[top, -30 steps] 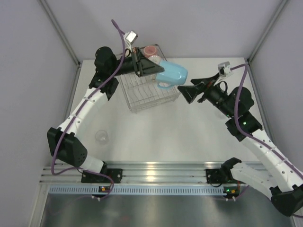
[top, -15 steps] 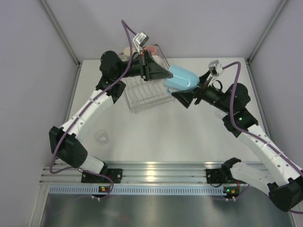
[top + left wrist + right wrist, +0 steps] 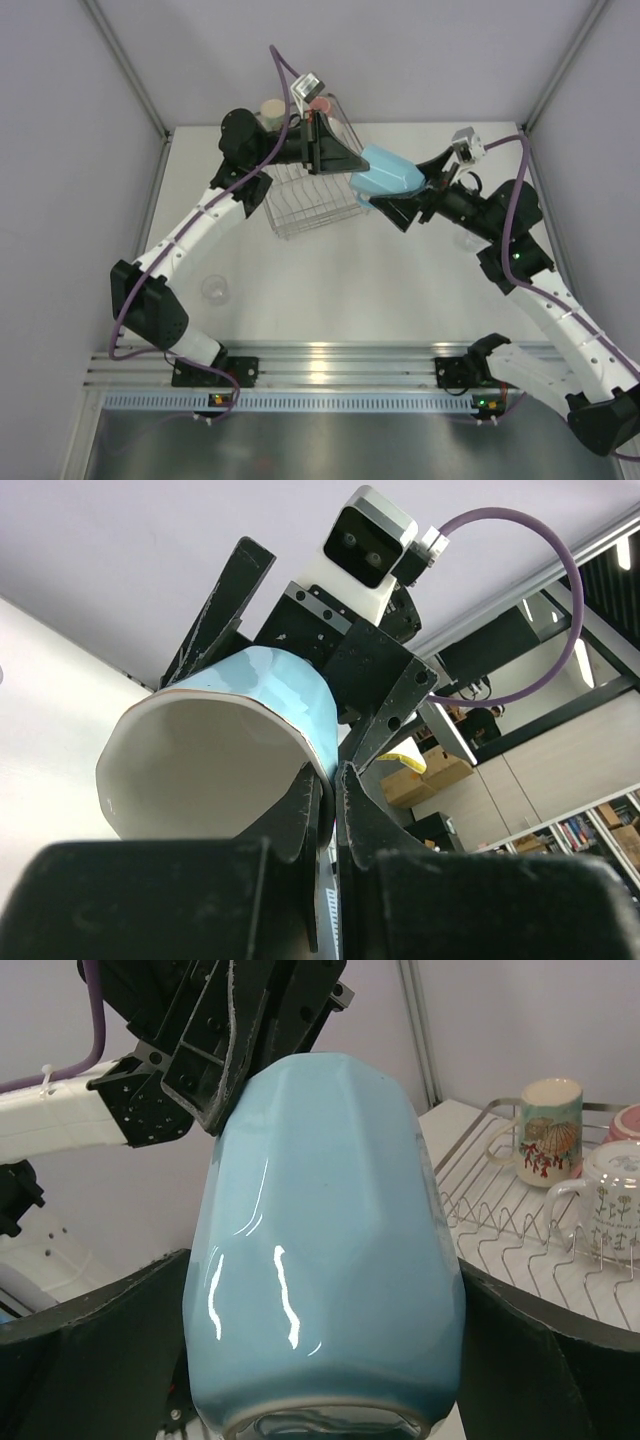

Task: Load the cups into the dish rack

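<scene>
Blue cup [image 3: 388,178] aloft at dish rack [image 3: 300,207] edge, left fingers [image 3: 302,818] pinching rim, right fingers [image 3: 95,1360] open around body

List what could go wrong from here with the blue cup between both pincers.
1. The left pincer pinches the blue cup only by its rim, in the air; letting go before the right pincer closes would likely drop it.
2. The right pincer stands open, its fingers flanking a glossy, faceted wall; the grip may slip.
3. The dish rack beside it holds mugs; a swing could knock them.
</scene>
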Controlling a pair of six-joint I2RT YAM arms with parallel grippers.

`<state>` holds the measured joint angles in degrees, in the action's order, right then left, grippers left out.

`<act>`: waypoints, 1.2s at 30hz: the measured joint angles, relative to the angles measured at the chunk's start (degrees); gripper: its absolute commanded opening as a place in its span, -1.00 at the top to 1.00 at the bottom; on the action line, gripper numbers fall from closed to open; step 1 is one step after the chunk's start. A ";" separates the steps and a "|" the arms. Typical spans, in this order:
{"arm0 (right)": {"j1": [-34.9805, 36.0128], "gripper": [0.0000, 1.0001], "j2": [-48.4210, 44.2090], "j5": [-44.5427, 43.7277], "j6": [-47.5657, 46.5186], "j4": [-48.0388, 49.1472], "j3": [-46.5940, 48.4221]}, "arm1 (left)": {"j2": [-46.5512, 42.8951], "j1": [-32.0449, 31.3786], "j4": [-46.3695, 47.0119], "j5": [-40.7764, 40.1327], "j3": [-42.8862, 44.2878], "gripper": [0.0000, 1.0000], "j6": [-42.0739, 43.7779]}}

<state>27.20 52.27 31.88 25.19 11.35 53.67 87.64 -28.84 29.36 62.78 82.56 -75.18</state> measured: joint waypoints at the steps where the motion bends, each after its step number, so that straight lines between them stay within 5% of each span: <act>1: -0.02 -0.87 -0.04 0.02 0.15 0.09 0.00 | 0.00 -0.02 0.31 0.02 -0.13 1.00 0.00; 6: -0.13 -0.73 -0.07 0.00 1.05 0.26 -0.37 | 0.00 -0.04 1.70 0.44 -1.05 1.00 -0.66; 18: -0.57 0.75 -0.13 -0.39 1.49 -0.24 -1.66 | 0.68 0.02 3.50 0.37 -2.97 1.00 -1.46; 20: -0.83 1.00 -0.13 -0.42 1.57 -0.28 -2.05 | 1.33 0.02 3.89 0.31 -2.97 0.86 -1.49; 23: -1.20 1.00 -0.13 -0.76 2.12 -0.20 -3.17 | 2.58 0.02 4.07 0.39 -3.04 0.70 -1.46; 26: -1.40 1.00 -0.46 -1.40 2.71 0.00 -5.03 | 3.58 0.00 4.04 -0.44 -3.48 0.22 -1.05; 36: -1.49 1.00 -0.79 -1.40 5.53 -0.20 -7.17 | 4.81 0.07 3.30 -4.31 -4.17 -0.18 3.28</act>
<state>25.71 51.48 30.48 30.72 11.16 46.50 92.44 -28.77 32.67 58.48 78.39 -71.90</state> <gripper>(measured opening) 0.788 0.580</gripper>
